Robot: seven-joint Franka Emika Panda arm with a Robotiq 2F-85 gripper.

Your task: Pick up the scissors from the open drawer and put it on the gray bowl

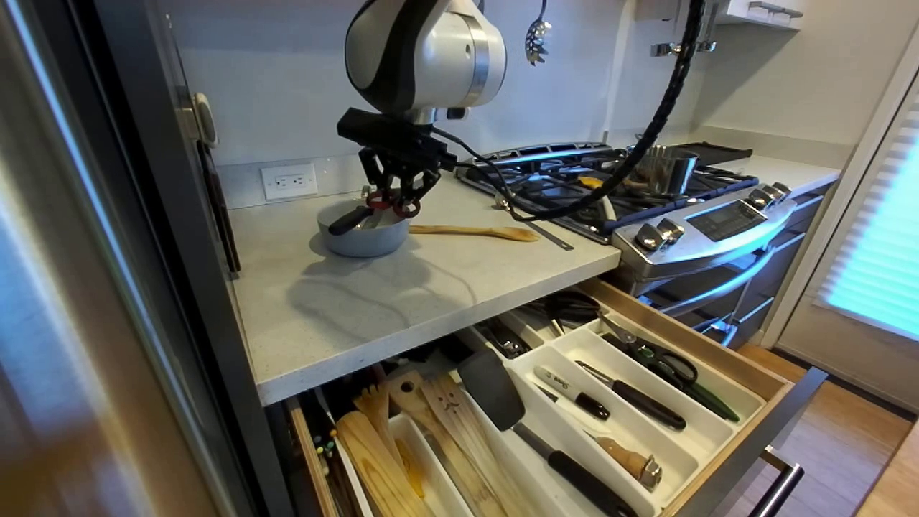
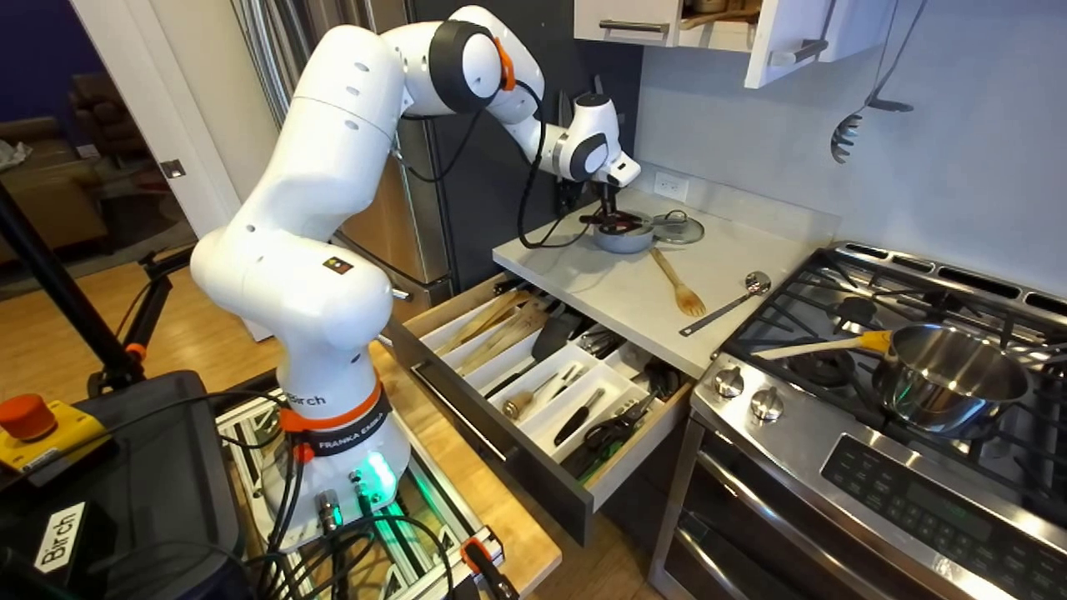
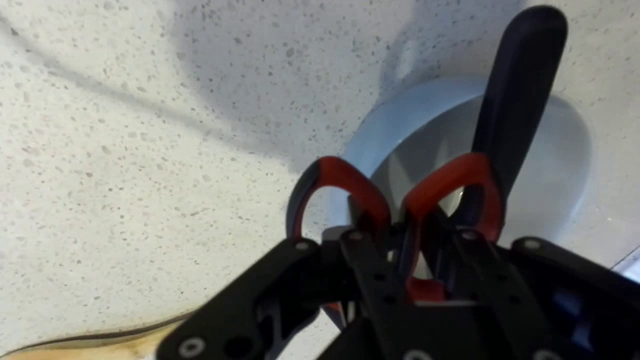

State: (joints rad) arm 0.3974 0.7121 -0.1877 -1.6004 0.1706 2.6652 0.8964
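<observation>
The counter (image 1: 495,269) is pale, speckled and stone-like, against a plain light wall (image 1: 273,93). Beside it stands a steel stove (image 2: 775,442) with a shiny pot (image 2: 921,392); below, a wooden drawer (image 2: 533,471) with a dark front stands open, fitted with white trays (image 1: 664,445). Above the rim of the round, matte bowl (image 1: 367,240), the claw (image 1: 396,194) is clamped on the scissors (image 3: 427,190) by their smooth red loops; whether they touch the bowl I cannot tell. A blunt black handle (image 3: 522,85) juts out over that rim. Near the bowl lie a clear lid (image 2: 683,230) and a wooden utensil (image 1: 477,231).
</observation>
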